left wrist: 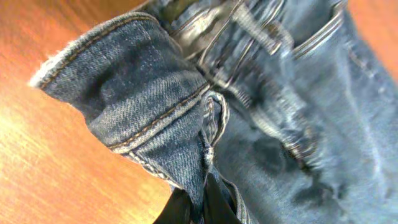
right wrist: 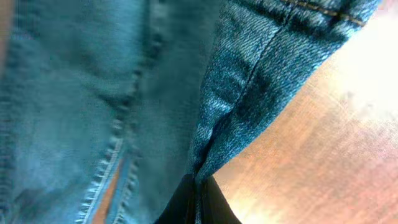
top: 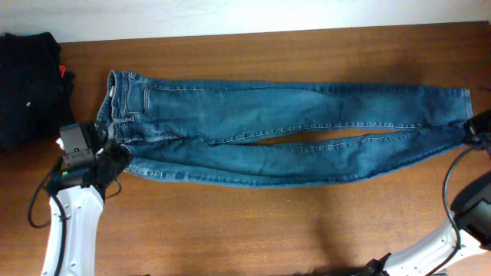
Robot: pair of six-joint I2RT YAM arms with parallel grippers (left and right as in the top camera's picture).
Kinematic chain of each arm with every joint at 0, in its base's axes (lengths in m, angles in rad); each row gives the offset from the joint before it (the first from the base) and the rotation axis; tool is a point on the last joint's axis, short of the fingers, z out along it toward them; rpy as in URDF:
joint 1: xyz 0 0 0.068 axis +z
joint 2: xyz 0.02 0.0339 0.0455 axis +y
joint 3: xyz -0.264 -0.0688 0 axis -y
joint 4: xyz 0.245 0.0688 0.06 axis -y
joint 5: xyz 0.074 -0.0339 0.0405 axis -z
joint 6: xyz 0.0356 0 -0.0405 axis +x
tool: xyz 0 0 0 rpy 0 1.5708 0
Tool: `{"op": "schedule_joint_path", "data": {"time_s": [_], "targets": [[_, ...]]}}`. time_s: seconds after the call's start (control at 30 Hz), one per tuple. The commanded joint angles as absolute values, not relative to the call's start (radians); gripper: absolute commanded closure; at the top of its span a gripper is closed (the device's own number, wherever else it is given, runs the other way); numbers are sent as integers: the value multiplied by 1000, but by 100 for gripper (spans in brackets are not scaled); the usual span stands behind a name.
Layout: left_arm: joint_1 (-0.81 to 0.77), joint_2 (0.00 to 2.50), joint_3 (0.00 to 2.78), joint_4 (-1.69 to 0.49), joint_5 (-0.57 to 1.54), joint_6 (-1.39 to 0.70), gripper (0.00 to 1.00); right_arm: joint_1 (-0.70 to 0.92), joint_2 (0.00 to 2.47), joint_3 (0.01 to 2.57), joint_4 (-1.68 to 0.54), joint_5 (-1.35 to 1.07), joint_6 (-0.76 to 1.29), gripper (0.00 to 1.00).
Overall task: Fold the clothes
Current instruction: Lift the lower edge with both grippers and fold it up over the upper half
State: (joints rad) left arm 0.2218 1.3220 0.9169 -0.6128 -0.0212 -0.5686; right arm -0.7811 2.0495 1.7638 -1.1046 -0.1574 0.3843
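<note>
a: what's being held up front?

b: the left gripper (top: 113, 153) is clamped shut on the jeans (top: 268, 126) at the waist end, with a fold of denim by the waistband pinched between its tips. the right gripper (top: 469, 126) is closed tight on the near leg's cuff at the other end.

a: and the jeans themselves?

b: laid out lengthwise across the wooden table (top: 230, 230) with the near side lifted, legs slightly parted in the middle. further back, a black garment pile (top: 27, 84) with a small red tag (top: 63, 73) is seen at the far left corner, apart from the waistband.
</note>
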Motion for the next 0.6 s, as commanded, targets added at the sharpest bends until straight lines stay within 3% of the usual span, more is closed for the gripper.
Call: {"op": "schedule_joint_path", "data": {"time_s": [0.0,0.57], "targets": [[225,1314,986,-599,-41,-556,99,-765,2040,1819,-1109,-120,411,96],[225,1325,1029,-390,-41,-556,100,-764,2040,1856,-1093,-118,504,96]]}}
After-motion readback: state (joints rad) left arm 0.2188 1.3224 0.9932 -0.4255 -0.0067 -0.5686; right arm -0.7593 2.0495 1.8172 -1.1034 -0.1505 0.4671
